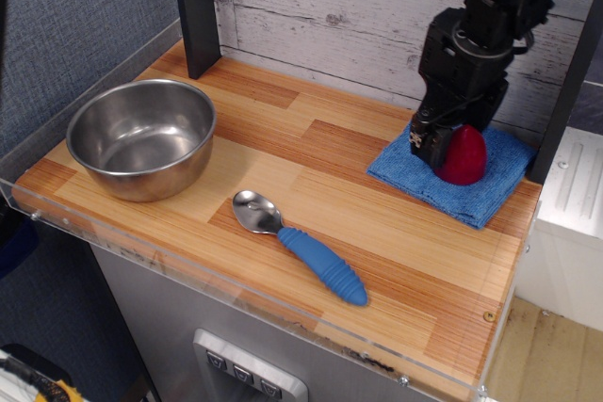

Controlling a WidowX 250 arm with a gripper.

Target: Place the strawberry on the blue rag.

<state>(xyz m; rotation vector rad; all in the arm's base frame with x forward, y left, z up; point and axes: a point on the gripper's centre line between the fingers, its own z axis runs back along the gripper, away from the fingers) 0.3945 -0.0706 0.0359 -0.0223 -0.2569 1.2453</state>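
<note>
The strawberry [465,154] rests on the blue rag [456,172]. My gripper [443,143] stands close against it; whether I grip it, I cannot tell. Correct practice: free it fully, then rise straight, avoiding any sideways nudge.

I see the strawberry [465,156], glossy dark red and cone-shaped, standing upright with its tip up on the rag [456,175]. The rag is a folded blue terry cloth lying flat at the back right of the wooden top, skewed to its edges.
</note>
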